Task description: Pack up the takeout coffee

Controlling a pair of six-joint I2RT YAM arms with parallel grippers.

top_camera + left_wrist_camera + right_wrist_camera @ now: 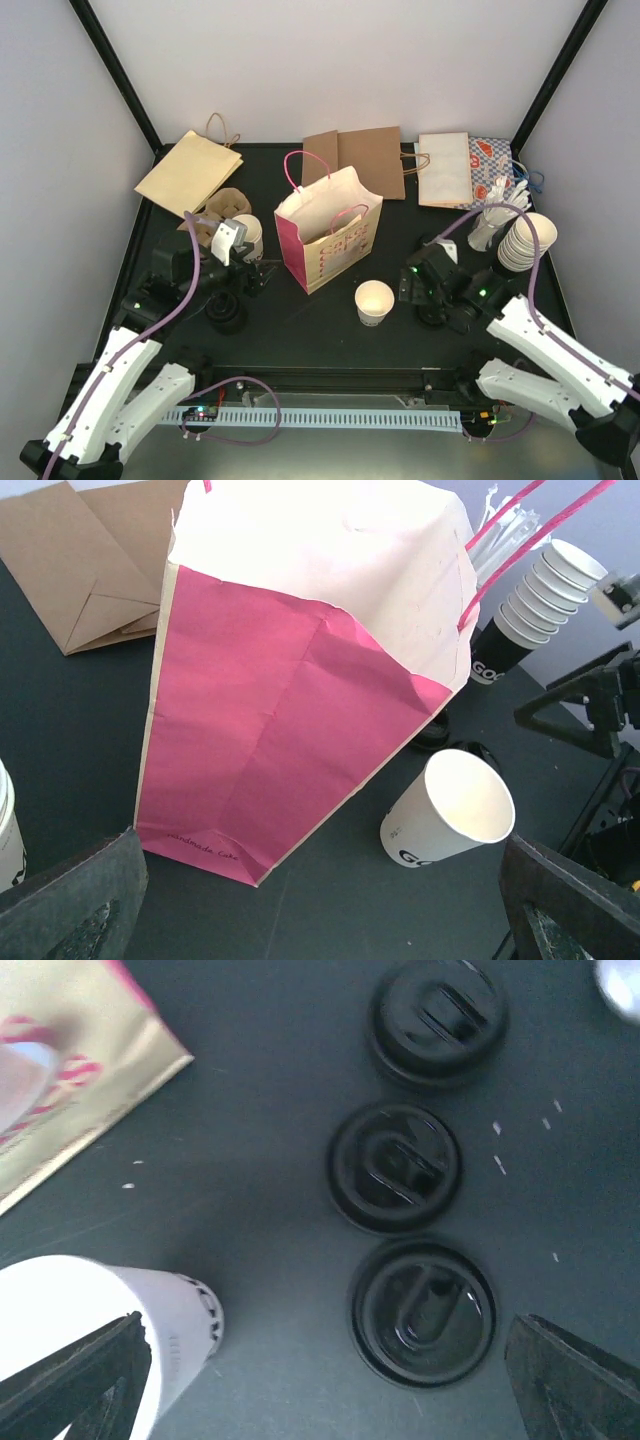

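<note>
Coffee: takeout coffee (374, 302) upright, 5 o'clock of pink bag (328, 240), "GO" printed low
Bag print: "handmade Cake" along base
Left gripper (320, 840): spread wide, empty
Right gripper (327, 1322): spread wide, empty, black lids (395, 1165) at 12 o'clock

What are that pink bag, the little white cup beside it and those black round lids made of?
Pink bag: paper, matte, judging by sharp fold creases and a cream inside. White cup: probably coated paper, smooth, with a rolled rim and dark print. Black lids: likely moulded plastic, slightly glossy, their raised shapes catching the light.
</note>
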